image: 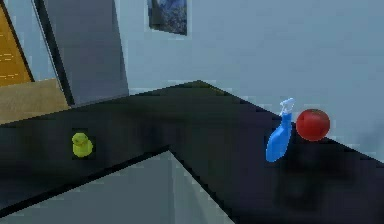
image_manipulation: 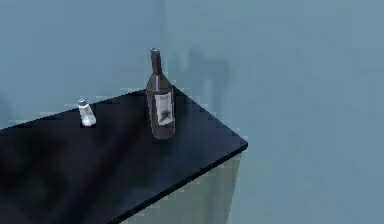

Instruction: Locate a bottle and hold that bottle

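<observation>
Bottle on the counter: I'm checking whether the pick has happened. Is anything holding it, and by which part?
Nothing holds the bottle: it stands upright on the black counter, neck and body both free.

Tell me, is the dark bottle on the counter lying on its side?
No, the dark bottle stands upright on the black counter.

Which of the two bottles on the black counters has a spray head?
The blue bottle beside the red round thing in the forward view. The other, in the arm side view, is a dark bottle with a narrow neck and pale label.
</observation>
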Controlling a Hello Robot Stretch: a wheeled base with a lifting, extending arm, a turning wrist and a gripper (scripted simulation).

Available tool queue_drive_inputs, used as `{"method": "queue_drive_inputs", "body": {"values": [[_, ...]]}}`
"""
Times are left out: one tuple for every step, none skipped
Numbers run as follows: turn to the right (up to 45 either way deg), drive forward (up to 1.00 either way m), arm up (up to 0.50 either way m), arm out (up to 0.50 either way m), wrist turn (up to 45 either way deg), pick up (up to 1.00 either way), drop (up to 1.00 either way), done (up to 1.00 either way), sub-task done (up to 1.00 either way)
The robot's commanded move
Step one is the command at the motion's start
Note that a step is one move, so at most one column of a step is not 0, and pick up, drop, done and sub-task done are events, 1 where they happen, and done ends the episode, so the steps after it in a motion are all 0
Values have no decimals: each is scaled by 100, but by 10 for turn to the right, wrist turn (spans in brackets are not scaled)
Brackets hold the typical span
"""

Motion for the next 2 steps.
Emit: {"method": "queue_drive_inputs", "body": {"values": [[0,0,50,0,0,0,0,0,0],[0,0,38,0,0,0,0,0,0]]}}
